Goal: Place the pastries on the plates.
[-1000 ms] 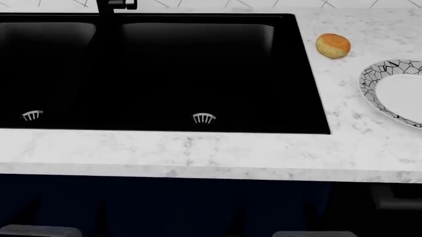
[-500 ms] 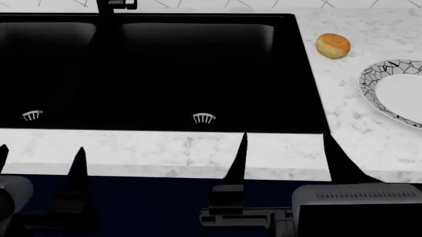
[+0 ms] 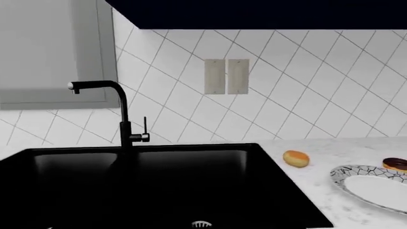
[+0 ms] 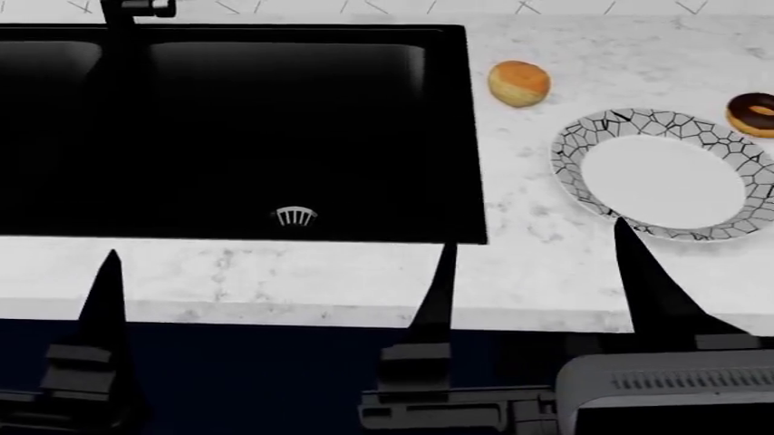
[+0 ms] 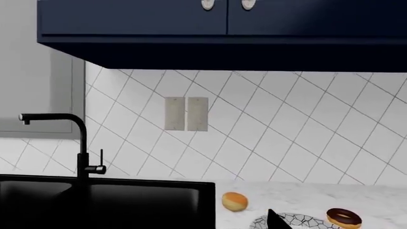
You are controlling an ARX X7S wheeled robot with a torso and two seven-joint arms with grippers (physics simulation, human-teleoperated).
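Note:
One pastry, a golden-orange bun (image 4: 519, 83), lies on the marble counter right of the sink; it also shows in the left wrist view (image 3: 296, 158) and the right wrist view (image 5: 235, 201). The white plate with the black mosaic rim (image 4: 581, 136) lies near it, bare. The brown wood plate is out of view. My right gripper (image 4: 538, 272) is open and empty over the counter's front edge, short of the plate. My left gripper (image 4: 49, 272) shows one finger (image 4: 107, 290); the other is past the picture's edge. It is open and empty in front of the sink.
A chocolate-glazed doughnut (image 4: 756, 113) lies beside the plate's far right rim. A black double sink (image 4: 242, 127) with a black faucet (image 3: 124, 119) fills the left. A tiled wall and dark blue cabinets (image 5: 222, 28) stand behind.
Both grippers have risen into the head view over the counter's front edge. The view has swung right, so the whole mosaic plate and the doughnut now show.

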